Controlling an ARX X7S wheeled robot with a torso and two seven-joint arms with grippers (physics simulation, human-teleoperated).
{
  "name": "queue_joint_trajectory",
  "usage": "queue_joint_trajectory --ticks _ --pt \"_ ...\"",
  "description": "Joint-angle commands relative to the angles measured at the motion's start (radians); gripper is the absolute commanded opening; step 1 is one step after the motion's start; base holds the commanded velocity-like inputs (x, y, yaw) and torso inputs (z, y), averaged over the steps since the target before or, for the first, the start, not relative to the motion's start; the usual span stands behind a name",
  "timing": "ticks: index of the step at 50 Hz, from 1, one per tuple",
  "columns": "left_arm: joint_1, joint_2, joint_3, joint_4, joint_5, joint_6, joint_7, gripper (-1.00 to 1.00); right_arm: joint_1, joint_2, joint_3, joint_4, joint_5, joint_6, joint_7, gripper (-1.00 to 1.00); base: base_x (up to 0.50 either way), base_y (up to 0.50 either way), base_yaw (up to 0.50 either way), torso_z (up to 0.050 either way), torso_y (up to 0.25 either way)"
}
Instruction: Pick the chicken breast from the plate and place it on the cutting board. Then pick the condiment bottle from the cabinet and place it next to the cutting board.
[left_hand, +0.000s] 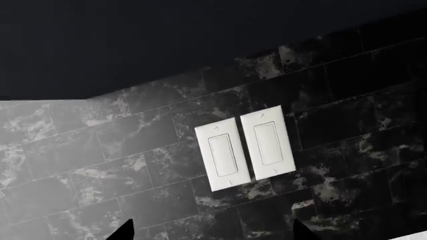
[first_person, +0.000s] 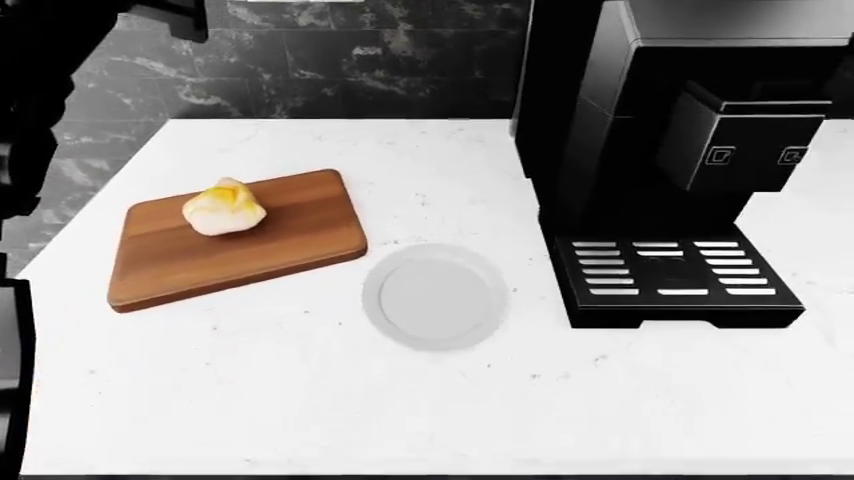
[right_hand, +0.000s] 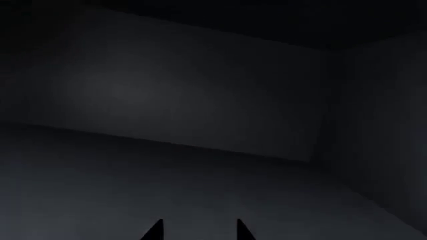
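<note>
In the head view the chicken breast (first_person: 223, 207), a pale lump with a yellow patch, lies near the middle of the back part of the reddish-brown cutting board (first_person: 240, 250). The round grey-white plate (first_person: 435, 296) sits bare to the right of the board. My left gripper (left_hand: 212, 235) is open, its two dark fingertips wide apart in front of a dark tiled wall. My right gripper (right_hand: 199, 232) shows two fingertips with a narrower gap and nothing between them, inside a dark, bare-looking cabinet interior (right_hand: 200, 100). The condiment bottle is out of view.
A black coffee machine (first_person: 681, 150) stands on the white counter (first_person: 400, 400) right of the plate. Two white wall switches (left_hand: 245, 146) sit on the dark marble backsplash. Part of my left arm (first_person: 27, 140) shows dark along the head view's left edge.
</note>
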Motion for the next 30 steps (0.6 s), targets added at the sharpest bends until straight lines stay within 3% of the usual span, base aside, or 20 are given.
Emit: queue_joint_trajectory --ticks 1,11,30 --pt "0.002 -0.006 -0.005 0.002 -0.005 -0.003 -0.001 1.0 0.003 0.0 -0.005 0.0 -0.004 -0.002 -0.006 -1.0 -0.5 0.0 0.0 0.0 0.0" --pt "0.028 -0.016 -0.017 -0.003 -0.01 0.014 -0.006 1.0 0.003 0.0 -0.005 0.0 -0.004 -0.002 -0.006 -1.0 -0.47 0.06 0.0 0.0 0.0" --pt "0.046 -0.027 -0.026 -0.023 -0.013 0.032 -0.007 1.0 0.003 0.0 -0.005 0.0 -0.004 -0.002 -0.006 -1.0 -0.01 0.48 0.0 0.0 0.0"
